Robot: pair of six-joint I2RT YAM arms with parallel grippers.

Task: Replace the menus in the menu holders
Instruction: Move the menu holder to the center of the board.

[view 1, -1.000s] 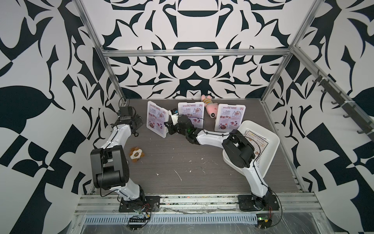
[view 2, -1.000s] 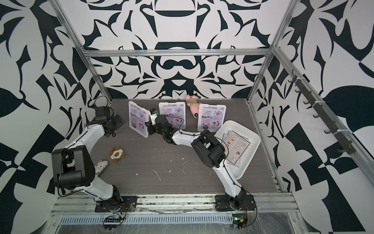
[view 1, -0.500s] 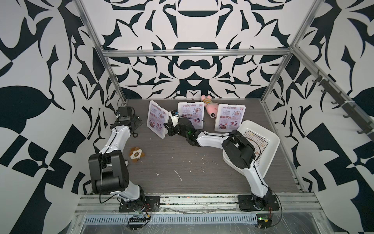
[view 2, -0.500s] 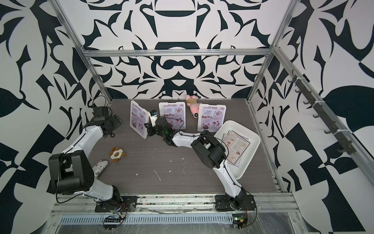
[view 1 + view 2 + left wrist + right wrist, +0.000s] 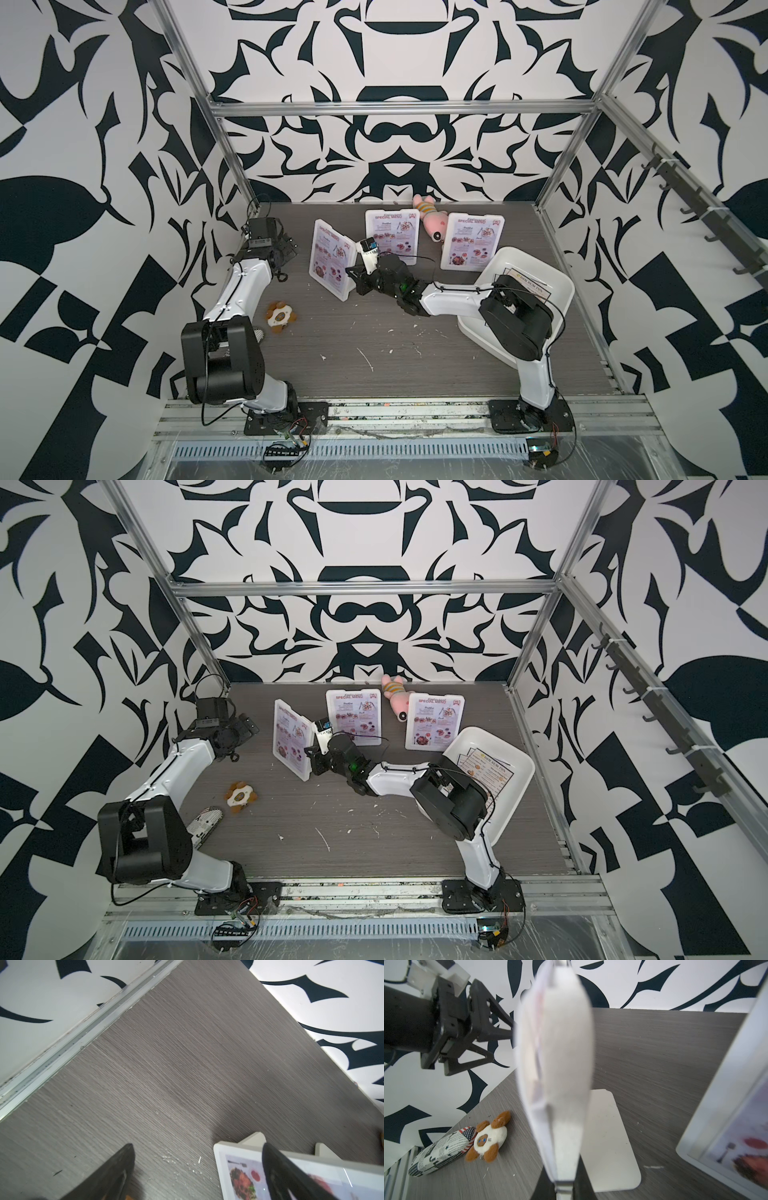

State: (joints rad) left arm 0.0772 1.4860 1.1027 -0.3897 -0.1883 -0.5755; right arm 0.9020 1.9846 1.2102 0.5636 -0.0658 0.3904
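Three white menu holders stand at the back, each with a pink menu in it: left [image 5: 330, 257] [image 5: 291, 739], middle [image 5: 390, 235] [image 5: 353, 717] and right [image 5: 473, 241] [image 5: 434, 721]. My right gripper [image 5: 353, 277] [image 5: 312, 759] [image 5: 563, 1180] is shut on the left holder's side edge [image 5: 564, 1064], which I see edge-on. My left gripper [image 5: 286, 253] [image 5: 246, 729] [image 5: 197, 1157] is open near the back left wall, facing that holder's front corner [image 5: 220, 1151] without touching it. White black-bordered menus [image 5: 530, 286] [image 5: 490, 766] lie in the tray.
A large white tray [image 5: 557, 291] [image 5: 519, 771] sits at the right under my right arm. A pink plush [image 5: 430, 216] lies between the back holders. A brown-and-white plush [image 5: 279, 318] [image 5: 488, 1140] and a newsprint-patterned case [image 5: 205, 818] [image 5: 440, 1153] lie front left.
My left arm has shifted slightly by the back left wall. The right gripper, still shut on the left holder's edge, has moved the holder toward the front and right.
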